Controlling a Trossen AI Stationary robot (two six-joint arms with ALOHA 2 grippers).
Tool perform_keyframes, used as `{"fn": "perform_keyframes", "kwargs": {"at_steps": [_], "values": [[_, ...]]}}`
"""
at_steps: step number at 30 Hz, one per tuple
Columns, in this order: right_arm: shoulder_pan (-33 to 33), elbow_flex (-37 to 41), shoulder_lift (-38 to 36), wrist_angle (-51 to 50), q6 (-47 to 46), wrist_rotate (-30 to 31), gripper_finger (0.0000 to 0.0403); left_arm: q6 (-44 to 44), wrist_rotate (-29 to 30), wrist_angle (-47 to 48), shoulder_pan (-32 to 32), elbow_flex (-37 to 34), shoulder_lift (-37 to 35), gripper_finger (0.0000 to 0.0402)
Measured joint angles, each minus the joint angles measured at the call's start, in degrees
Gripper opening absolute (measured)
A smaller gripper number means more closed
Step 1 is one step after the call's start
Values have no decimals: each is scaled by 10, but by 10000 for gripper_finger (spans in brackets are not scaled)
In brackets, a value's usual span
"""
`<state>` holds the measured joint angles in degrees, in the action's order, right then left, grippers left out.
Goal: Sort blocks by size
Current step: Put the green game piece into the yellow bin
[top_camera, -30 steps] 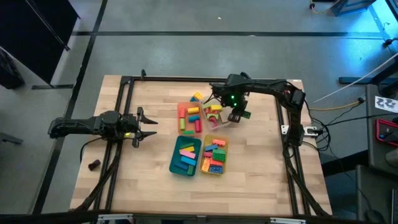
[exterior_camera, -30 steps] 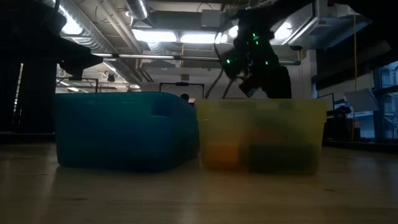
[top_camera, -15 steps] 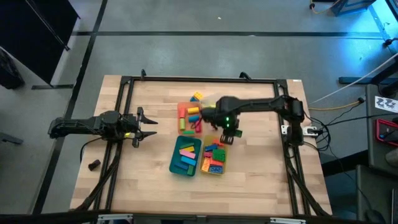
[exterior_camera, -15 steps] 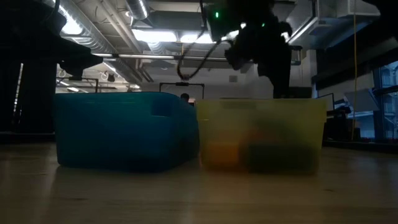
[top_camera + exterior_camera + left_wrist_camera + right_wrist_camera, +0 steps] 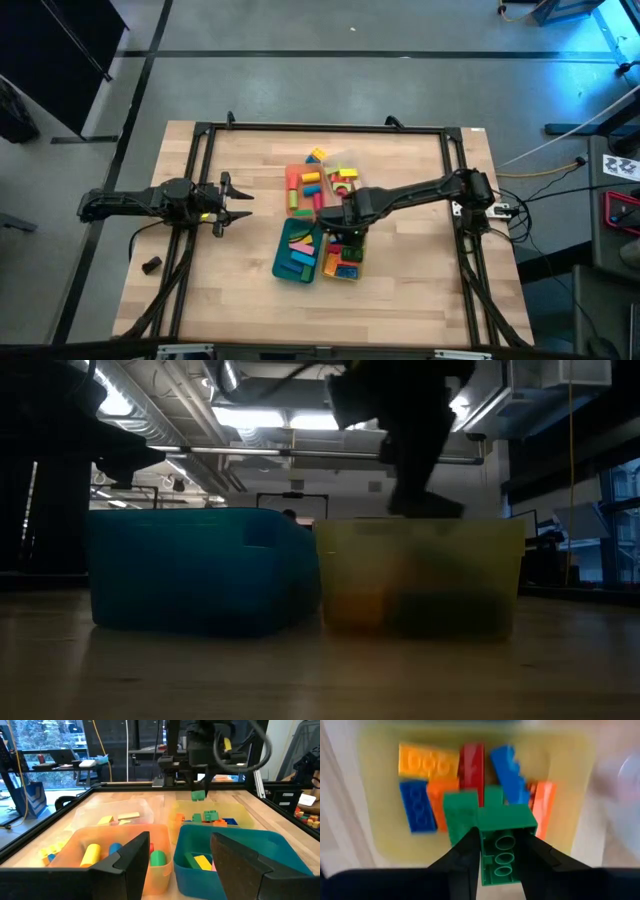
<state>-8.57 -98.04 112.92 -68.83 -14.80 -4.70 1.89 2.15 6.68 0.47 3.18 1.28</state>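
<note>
My right gripper [image 5: 346, 226] hangs over the yellow tray [image 5: 360, 262], shut on a green brick [image 5: 505, 847]. It shows from the left wrist view [image 5: 198, 795] above that tray. The yellow tray holds several blue, orange, red, yellow and green blocks [image 5: 470, 780]. Beside it the teal tray [image 5: 283, 262] holds longer bars. The orange tray [image 5: 293, 175] and the clear tray [image 5: 350, 175] stand farther back with more blocks. My left gripper [image 5: 236, 203] waits open at the table's left, touching nothing. My right gripper pinches the green brick by two opposite sides [image 5: 482, 855] between its two fingers, which point down from above. The brick's hollow underside [image 5: 504, 857] faces the wrist camera. The brick is lifted clear above the blocks in the yellow tray.
A few loose blocks [image 5: 316, 156] lie on the table beyond the orange tray. A small dark object [image 5: 150, 265] lies at the near left. A black frame [image 5: 200, 135] runs around the wooden table.
My right gripper has gone from over the clear tray toward the table's near edge and a little left, carrying the green brick, and now hangs over the yellow tray.
</note>
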Motion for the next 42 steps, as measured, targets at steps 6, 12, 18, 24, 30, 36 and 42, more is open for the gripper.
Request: {"fn": "perform_keyframes", "kwargs": {"at_steps": [6,12,18,24,30,36,42], "values": [[-5,0,0,51,-3,53,103,0,0,0,0,0,0,194],[0,0,0,50,-47,75,138,0,0,0,0,0,0,194],[0,0,0,58,-58,127,205,0,0,0,0,0,0,194],[9,0,0,58,-18,61,230,0,0,0,0,0,0,194],[7,0,0,63,-14,-24,225,0,0,0,0,0,0,194],[11,2,0,89,-13,-42,225,0,0,0,0,0,0,194],[15,3,0,151,-13,-59,225,0,0,0,0,0,0,194]]}}
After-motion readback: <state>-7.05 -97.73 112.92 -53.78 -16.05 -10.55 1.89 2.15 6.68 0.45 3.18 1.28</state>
